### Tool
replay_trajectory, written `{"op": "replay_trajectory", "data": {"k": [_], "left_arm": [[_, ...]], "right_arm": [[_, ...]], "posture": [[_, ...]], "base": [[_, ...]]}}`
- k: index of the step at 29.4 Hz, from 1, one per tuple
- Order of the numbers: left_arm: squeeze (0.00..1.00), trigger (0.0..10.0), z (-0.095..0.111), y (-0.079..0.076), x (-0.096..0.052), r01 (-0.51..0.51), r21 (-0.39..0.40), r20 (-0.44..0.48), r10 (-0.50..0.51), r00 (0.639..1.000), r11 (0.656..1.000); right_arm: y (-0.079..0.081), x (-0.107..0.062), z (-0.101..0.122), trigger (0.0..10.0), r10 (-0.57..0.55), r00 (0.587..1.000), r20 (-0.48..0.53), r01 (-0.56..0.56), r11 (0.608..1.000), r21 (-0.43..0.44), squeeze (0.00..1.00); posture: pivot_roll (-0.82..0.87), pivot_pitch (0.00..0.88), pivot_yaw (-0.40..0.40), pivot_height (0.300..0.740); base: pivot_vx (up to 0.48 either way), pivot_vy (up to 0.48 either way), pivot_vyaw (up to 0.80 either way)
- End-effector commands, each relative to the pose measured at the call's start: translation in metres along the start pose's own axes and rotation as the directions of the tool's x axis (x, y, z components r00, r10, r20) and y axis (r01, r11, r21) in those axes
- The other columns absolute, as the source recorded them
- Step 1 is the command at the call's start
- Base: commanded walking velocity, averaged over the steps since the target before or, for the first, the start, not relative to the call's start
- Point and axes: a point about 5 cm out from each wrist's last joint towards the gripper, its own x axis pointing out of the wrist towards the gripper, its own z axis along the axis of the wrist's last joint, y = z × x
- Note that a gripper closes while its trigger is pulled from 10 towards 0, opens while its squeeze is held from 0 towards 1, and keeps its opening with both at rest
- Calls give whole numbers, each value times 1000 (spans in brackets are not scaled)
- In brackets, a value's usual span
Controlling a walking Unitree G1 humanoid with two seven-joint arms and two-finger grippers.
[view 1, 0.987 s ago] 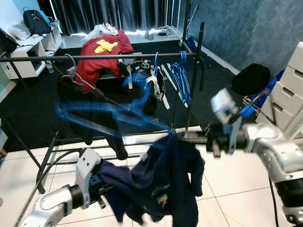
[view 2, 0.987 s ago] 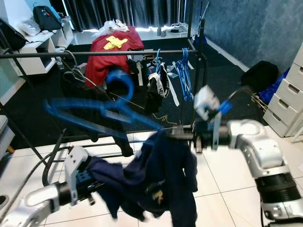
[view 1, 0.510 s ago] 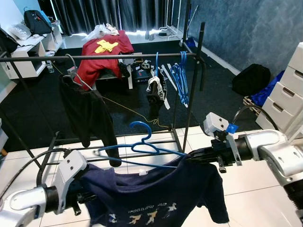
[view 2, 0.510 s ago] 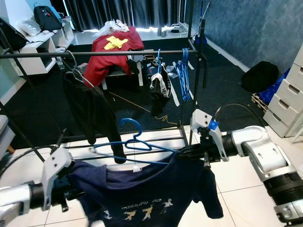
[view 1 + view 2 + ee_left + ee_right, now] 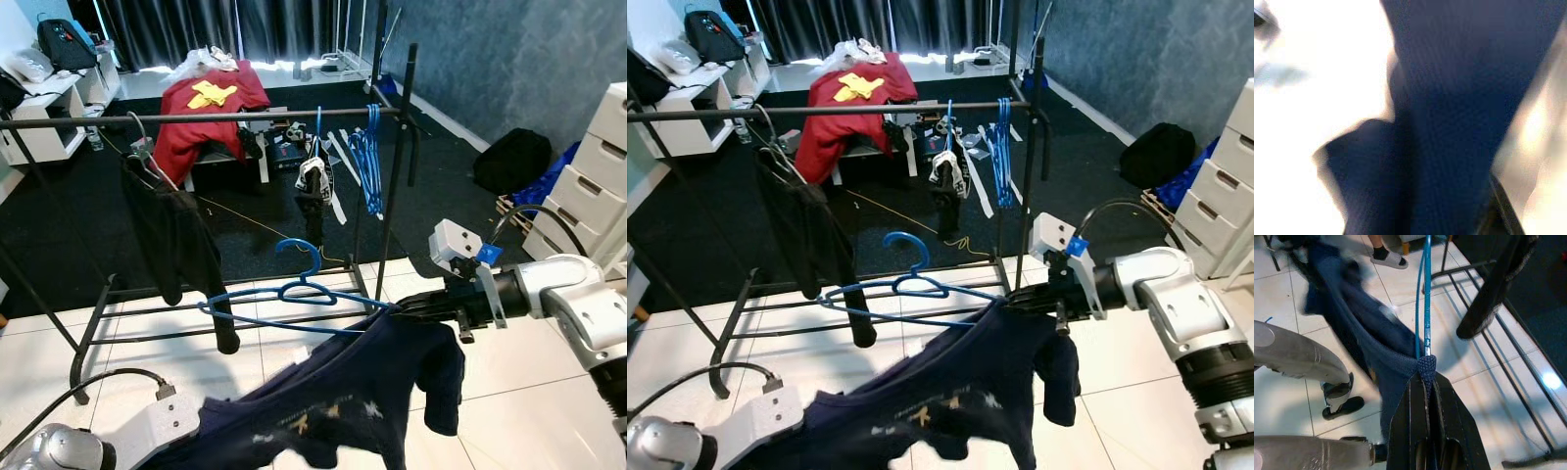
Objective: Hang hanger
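Left eye view: the right gripper point(image 5: 404, 309) has its jaws clamped on one end of the blue hanger point(image 5: 294, 294), held level in front of the rack point(image 5: 206, 117) and below its rail. A navy shirt point(image 5: 343, 392) droops from that end down to the left arm point(image 5: 88, 450) at the lower edge.

Left wrist view: blurred navy cloth lies close against the lens; the left jaws' state cannot be told.

Right wrist view: black fingers point(image 5: 1418, 416) pinch hanger and shirt together above the tiled floor point(image 5: 1283, 298).

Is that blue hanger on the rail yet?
No. The hanger sits below the rail, gripped by the right pincer.
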Motion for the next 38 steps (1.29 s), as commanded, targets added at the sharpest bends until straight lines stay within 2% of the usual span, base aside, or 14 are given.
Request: {"op": "replay_trajectory", "data": {"k": [1,2,6,7,10,16,17,18,23,26,27,30,31,38], "left_arm": [[0,10000,9,6,-4,-6,-124,98,18,995,992],[0,10000,-15,13,-5,-98,-9,-106,97,990,995],[0,10000,4,15,-14,-92,-48,20,93,995,995],[0,10000,21,18,-16,-71,-126,164,91,982,990],[0,10000,18,24,-16,-163,5,56,162,985,987],[0,10000,1,32,-20,-239,41,-43,241,970,970],[0,2902,4,42,-24,-303,-18,8,303,953,953],[0,0,6,48,-28,-333,-53,42,335,941,941],[0,0,-10,73,-48,-474,157,-107,492,864,867],[0,0,8,73,-53,-456,-4,45,456,889,890],[0,7569,15,71,-57,-415,-53,100,419,903,908],[0,7569,19,69,-61,-372,-76,135,379,916,925],[0,10000,18,72,-66,-398,-26,109,398,911,917],[0,10000,53,63,-63,-397,189,275,340,899,898]], "right_arm": [[-2,-3,6,0,-11,1000,15,12,999,-32,0],[-2,-2,8,0,-8,1000,28,9,999,-39,0],[-4,-3,10,0,-10,999,34,12,999,-48,0],[-5,-3,10,0,-12,999,35,14,999,-50,0],[-7,-2,10,0,-12,999,36,14,999,-53,0],[-6,-2,11,0,-8,999,43,10,998,-56,0],[-6,-2,11,0,-8,999,44,10,998,-56,0],[-6,-2,12,0,-8,999,45,11,998,-57,0],[-6,-3,14,0,-8,999,50,11,998,-62,0],[-6,-3,13,0,-10,999,48,13,998,-63,0],[-7,-3,12,0,-11,999,48,14,998,-63,0],[-7,-3,12,0,-12,999,47,15,998,-63,0],[-6,-3,12,0,-12,999,49,15,998,-63,0],[3,-2,20,0,89,994,64,-85,994,-71,0]], "posture": [[-75,0,15,740],[-84,0,17,740],[-74,0,10,740],[-72,0,13,740],[-70,0,13,740],[-74,0,14,740],[-76,0,15,740],[-76,0,14,740],[-77,0,16,740],[-77,0,18,740],[-75,0,17,740],[-75,0,17,740],[-75,0,22,740],[-76,0,18,740]], "base": [[0,0,0],[0,0,0],[0,0,0],[0,0,0],[0,0,0],[0,0,0],[0,0,0],[0,0,0],[0,0,0],[0,0,0],[0,0,0],[0,0,0],[0,0,0],[0,0,0]]}}
